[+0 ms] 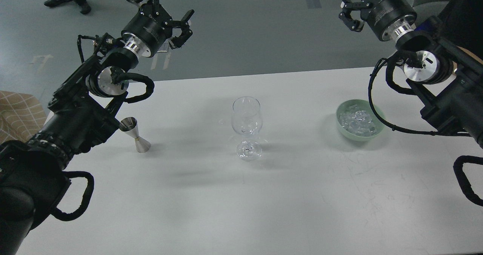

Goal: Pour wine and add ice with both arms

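A clear stemmed wine glass [246, 128] stands upright and empty at the middle of the white table [241, 202]. A pale green bowl [342, 126] to its right holds the ice [357, 120], a heap of clear cubes. A steel hourglass-shaped jigger [134, 134] stands to the left, close beside my left forearm. My left gripper [160, 6] is raised high above the table's far left, fingers spread, empty. My right gripper [364, 0] is raised at the far right above the bowl's far side, open and empty, partly cut off by the top edge.
Beyond the table's far edge is grey floor. A person's feet [68, 0] stand at the top left. A tan checked cushion [19, 117] lies off the table's left side. Black cable loops hang from both arms.
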Robot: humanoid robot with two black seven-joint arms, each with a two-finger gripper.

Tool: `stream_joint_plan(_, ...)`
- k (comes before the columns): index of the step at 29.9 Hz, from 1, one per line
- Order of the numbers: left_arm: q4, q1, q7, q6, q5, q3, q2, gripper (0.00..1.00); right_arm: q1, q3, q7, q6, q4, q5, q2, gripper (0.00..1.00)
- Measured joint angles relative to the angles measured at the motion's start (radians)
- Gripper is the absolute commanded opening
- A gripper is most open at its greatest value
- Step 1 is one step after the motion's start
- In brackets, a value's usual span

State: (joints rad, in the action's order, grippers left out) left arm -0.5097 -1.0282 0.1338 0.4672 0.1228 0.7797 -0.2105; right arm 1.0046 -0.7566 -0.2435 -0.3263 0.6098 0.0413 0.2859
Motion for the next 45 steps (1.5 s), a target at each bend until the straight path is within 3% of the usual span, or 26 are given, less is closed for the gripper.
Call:
stream_joint_plan(27, -0.014, 0.011, -0.017, 0.010, -0.034, 0.030, -0.015, 0.99, 0.012, 0.002, -0.008, 0.005, -0.001, 0.002, 0.002, 1.00)
stream_joint_plan(32, -0.023, 0.015, -0.043, 0.010, -0.070, 0.048, -0.044, 0.99, 0.012, 0.006, -0.006, 0.010, 0.000, 0.002, 0.001, 1.00)
stream_joint_plan(38, -0.181, 0.083, -0.085, -0.015, -0.168, 0.065, -0.170, 0.99, 0.012, 0.008, 0.000, 0.012, 0.002, 0.002, 0.001, 1.00)
stream_joint_plan(45, -0.481, 0.255, -0.110, -0.169, -0.368, 0.092, -0.382, 0.99, 0.013, 0.011, 0.004, 0.015, 0.002, 0.003, 0.001, 1.00)
